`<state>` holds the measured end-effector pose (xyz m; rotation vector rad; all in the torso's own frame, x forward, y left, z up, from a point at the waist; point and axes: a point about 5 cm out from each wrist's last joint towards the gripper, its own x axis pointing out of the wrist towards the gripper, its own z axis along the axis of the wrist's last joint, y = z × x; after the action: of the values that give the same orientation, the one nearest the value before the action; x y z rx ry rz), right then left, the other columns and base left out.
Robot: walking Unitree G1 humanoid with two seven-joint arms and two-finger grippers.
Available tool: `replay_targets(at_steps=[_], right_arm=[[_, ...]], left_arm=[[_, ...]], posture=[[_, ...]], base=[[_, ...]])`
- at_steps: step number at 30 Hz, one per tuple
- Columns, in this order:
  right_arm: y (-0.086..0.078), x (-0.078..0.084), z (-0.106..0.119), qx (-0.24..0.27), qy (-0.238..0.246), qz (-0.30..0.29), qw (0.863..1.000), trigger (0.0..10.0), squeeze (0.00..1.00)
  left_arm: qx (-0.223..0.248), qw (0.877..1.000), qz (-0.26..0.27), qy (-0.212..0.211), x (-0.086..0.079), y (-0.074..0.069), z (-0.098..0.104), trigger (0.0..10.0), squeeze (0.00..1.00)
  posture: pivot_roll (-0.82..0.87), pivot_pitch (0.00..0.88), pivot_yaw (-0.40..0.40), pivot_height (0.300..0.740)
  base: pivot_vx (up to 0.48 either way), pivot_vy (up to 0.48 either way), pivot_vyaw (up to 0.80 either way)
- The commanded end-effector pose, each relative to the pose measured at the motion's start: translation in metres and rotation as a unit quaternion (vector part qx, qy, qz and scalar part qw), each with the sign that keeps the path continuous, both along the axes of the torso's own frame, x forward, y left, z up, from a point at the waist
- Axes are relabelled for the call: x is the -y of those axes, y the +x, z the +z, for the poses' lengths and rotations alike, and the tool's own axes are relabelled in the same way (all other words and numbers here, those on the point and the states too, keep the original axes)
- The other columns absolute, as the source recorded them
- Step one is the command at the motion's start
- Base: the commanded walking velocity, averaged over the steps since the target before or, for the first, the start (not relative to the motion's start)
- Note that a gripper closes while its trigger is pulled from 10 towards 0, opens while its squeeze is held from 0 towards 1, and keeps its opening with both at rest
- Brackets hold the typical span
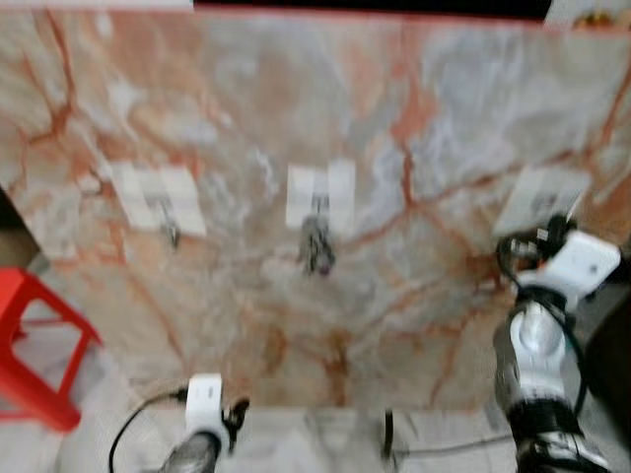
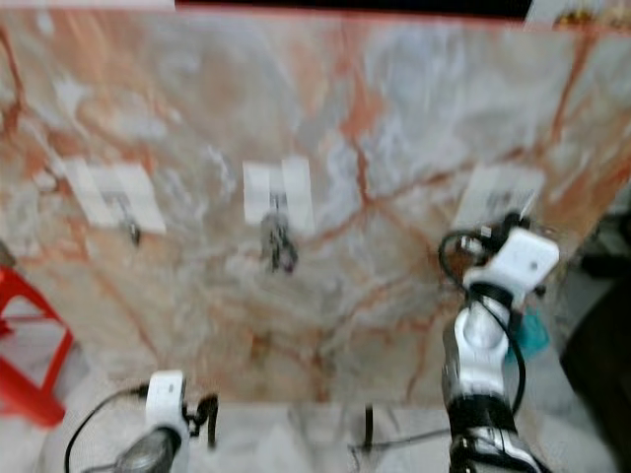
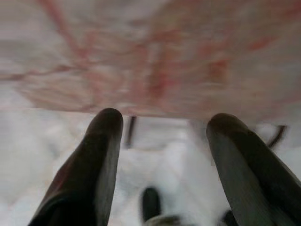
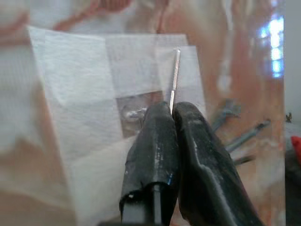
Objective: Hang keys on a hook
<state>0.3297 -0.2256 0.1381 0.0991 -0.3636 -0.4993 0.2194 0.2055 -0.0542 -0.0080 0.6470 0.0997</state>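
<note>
— Where are the keys?
— The right gripper (image 4: 171, 110) is raised to the right-hand hook (image 4: 134, 113) on the marble wall (image 1: 394, 128). Its fingers are pressed together on a thin metal rod (image 4: 174, 75) that sticks up between the tips, right in front of the taped patch (image 4: 94, 94).
— Anything on the other hooks?
— A dark bunch (image 1: 315, 246) hangs from the middle one; too blurred to tell more.
— The left gripper (image 3: 162, 125)?
— Low by the wall's bottom edge, fingers spread, holding nothing.

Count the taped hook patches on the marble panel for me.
3: left patch; middle patch, something dark hanging below it; right patch, with the right end effector shut on a thin metal piece there.
</note>
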Motion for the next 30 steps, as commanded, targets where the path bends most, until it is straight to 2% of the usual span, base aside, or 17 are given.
replay_targets(at_steps=[1,8,15,19,24,30], right_arm=[[0.001,0.004,0.010,0.016,-0.020,0.002,1.000,10.0,0.00],[-0.002,0.006,0.015,0.033,-0.027,-0.010,0.999,10.0,0.00],[-0.007,0.004,0.022,0.046,-0.062,-0.029,0.997,10.0,0.00],[-0.019,0.001,0.023,0.050,-0.083,-0.046,0.994,10.0,0.00],[-0.036,0.003,0.014,0.027,-0.107,-0.066,0.992,10.0,0.00],[-0.042,0.004,0.008,0.007,-0.110,-0.072,0.991,10.0,0.00]], left_arm=[[0.003,1.000,-0.002,-0.015,0.010,0.003,0.000,10.0,0.00],[0.008,1.000,0.000,-0.018,0.010,0.004,0.001,10.0,0.00],[0.008,1.000,-0.001,-0.019,0.010,0.004,0.001,10.0,0.00],[0.009,1.000,-0.002,-0.019,0.010,0.004,0.001,10.0,0.00],[0.009,1.000,-0.005,-0.019,0.010,0.004,0.001,10.0,0.00],[0.010,1.000,-0.007,-0.020,0.011,0.005,0.002,10.0,0.00]], posture=[[-0.01,0.000,-0.044,0.740],[-0.01,0.000,-0.042,0.740],[-0.01,0.000,-0.042,0.740],[-0.01,0.000,-0.040,0.740],[-0.02,0.000,-0.039,0.740],[-0.01,0.000,-0.039,0.740]], base=[[0.247,0.000,0.00],[0.000,0.000,0.00],[0.000,0.000,0.00],[0.000,0.000,0.00],[0.000,0.000,0.00],[0.000,0.000,0.00]])
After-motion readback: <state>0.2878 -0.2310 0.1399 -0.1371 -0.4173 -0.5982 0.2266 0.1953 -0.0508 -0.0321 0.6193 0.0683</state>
